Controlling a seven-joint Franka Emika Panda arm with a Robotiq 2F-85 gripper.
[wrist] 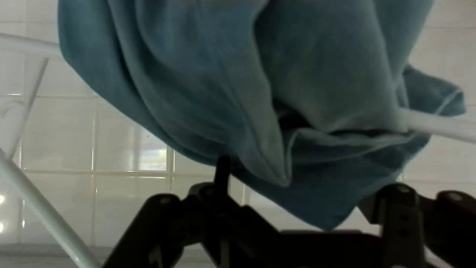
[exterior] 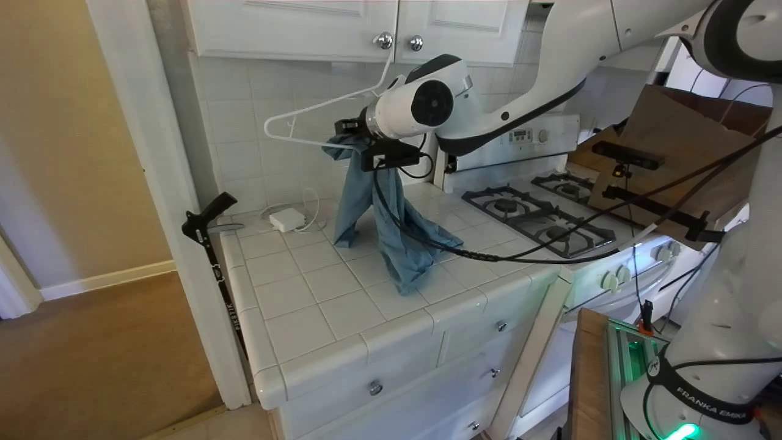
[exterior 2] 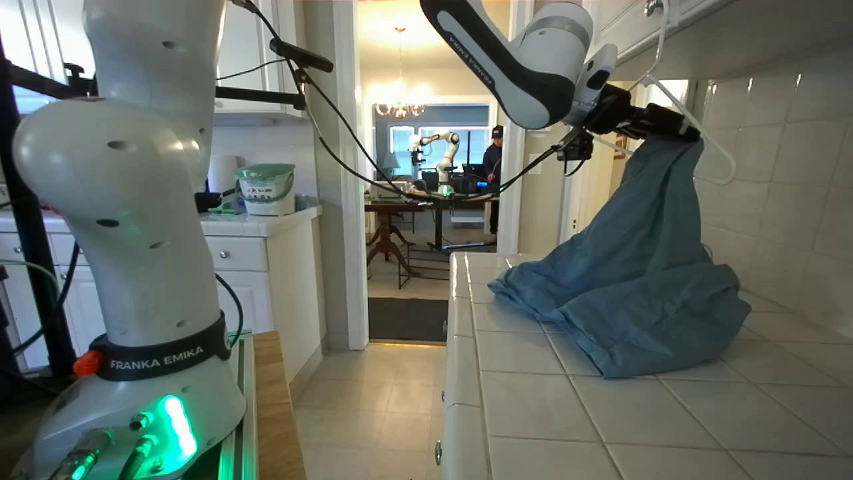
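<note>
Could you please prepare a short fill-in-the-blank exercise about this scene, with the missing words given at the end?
1. The white hanger hangs from a round, shiny ____ on the cabinet.
2. The cloth draped on the hanger is ____ in colour.
3. The lower part of the cloth lies on the tiled ____.
4. In the wrist view, the jaws of the gripper stand ____, not shut.

Missing words: knob; blue; counter; open.

Wrist view: the top edge cut off your blue cloth [wrist: 223,82], and its folds hid part of the white hanger [wrist: 44,214]. In an exterior view, the distant person [exterior 2: 493,165] appeared too small for you to make out clearly.
</note>
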